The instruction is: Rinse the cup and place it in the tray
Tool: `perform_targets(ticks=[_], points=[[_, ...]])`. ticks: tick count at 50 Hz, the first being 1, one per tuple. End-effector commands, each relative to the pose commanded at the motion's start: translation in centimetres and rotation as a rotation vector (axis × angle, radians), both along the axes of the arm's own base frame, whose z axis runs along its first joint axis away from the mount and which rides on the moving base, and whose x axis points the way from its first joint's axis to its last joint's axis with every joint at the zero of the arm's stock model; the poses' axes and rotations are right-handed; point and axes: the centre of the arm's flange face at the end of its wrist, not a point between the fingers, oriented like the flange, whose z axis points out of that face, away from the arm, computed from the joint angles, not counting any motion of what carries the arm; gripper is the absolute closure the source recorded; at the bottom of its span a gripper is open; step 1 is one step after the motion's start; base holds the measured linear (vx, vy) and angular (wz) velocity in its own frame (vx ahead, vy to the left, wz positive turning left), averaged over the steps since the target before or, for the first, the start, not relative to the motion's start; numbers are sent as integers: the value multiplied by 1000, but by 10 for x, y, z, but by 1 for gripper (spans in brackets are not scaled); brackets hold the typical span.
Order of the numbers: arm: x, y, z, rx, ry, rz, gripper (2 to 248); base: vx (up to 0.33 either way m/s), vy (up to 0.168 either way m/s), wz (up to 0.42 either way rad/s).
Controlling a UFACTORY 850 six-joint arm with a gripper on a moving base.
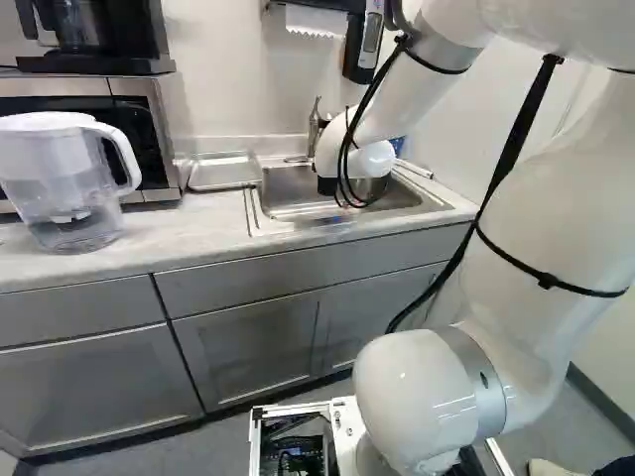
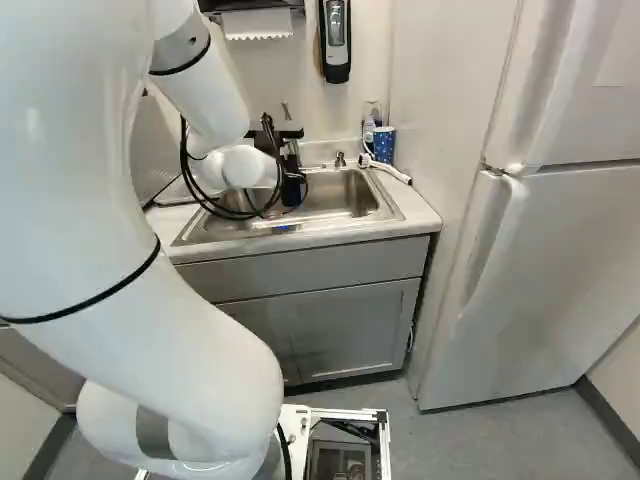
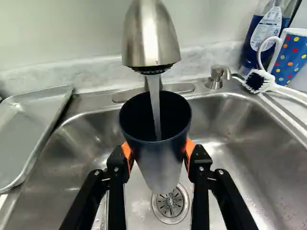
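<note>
Water [image 3: 154, 103] pouring, the gripper [image 3: 159, 154] clamps the cup [image 3: 160, 165] left and right, mid-wall (good hold, likely slick and growing heavier)!

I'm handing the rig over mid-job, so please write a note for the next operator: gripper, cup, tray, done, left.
Gripper: black two-finger gripper with orange pads, shut on the cup from two sides.
Cup: dark, tapered cup, mouth up, held over the steel sink under the brushed-metal faucet.
Tray: shallow silver metal tray, beside the sink; cup not in it.
Done: cup gripped, faucet running, water falling into the cup.
Left: finish rinsing, probably empty the cup, then place it in the tray.
</note>
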Motion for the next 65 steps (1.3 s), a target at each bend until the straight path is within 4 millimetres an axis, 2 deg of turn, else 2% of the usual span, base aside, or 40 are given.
perform_targets(ticks=[65], points=[[0,0,0,0,0,0,126,0,0,0]])
